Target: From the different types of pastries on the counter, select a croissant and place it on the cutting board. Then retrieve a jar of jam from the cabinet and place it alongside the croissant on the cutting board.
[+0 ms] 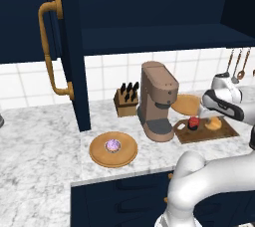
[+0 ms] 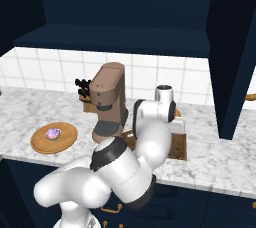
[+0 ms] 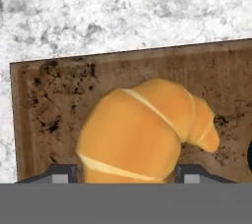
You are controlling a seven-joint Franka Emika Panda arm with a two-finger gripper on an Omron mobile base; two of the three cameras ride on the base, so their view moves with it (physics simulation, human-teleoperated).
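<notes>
croissant sits between the gripper fingertips (on the cutting board).

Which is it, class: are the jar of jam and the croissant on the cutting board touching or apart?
Apart. The left base view shows brown cutting board between the jar of jam and the croissant.
</notes>
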